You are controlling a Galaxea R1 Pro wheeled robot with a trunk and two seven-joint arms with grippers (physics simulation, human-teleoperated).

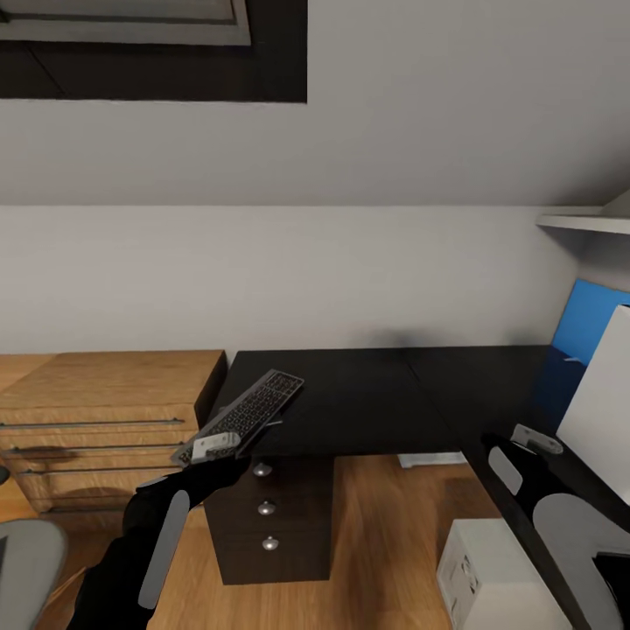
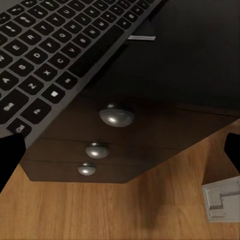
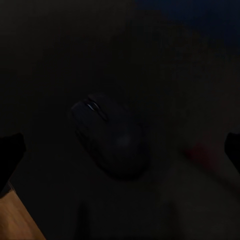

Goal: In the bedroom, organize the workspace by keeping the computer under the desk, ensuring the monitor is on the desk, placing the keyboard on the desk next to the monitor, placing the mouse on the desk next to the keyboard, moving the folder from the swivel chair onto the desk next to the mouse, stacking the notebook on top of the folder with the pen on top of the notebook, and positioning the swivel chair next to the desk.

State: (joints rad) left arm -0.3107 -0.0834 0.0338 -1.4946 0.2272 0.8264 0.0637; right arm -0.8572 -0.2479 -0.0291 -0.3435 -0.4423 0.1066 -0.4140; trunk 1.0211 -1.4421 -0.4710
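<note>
Black arm, left: near the head camera, its end effector (image 1: 213, 448) is open above the keyboard's near end; the keyboard lies at an angle on the worktop's left end.
Right end effector: (image 1: 535, 440) low over the right wing of the worktop; its fingers look spread wide, dark tips at either edge of the wrist view, nothing between them.
Mouse: (image 3: 111, 136) lies on the dark top under the right end effector, untouched.
Computer: white tower (image 1: 490, 573) on the wood floor (image 1: 385, 534) under the right wing.
Drawers: three chrome knobs (image 2: 116, 117) on the black drawer front, below the keyboard.
Step in hand: probably reaching for the keyboard to take it to a spot beside the monitor (image 1: 602, 407). I would grip it first, carry it across clear of the worktop (image 1: 367, 402) edge, and lay it flat before loosening the grip, leaving room for the mouse alongside.
Worktop: glossy black, L-shaped, bare across the middle; blue back panel (image 1: 588, 315) at the right.
Room: light wood drawer unit (image 1: 105, 420) to the left, pale wall, sloped ceiling with a dark-framed skylight (image 1: 149, 44).
</note>
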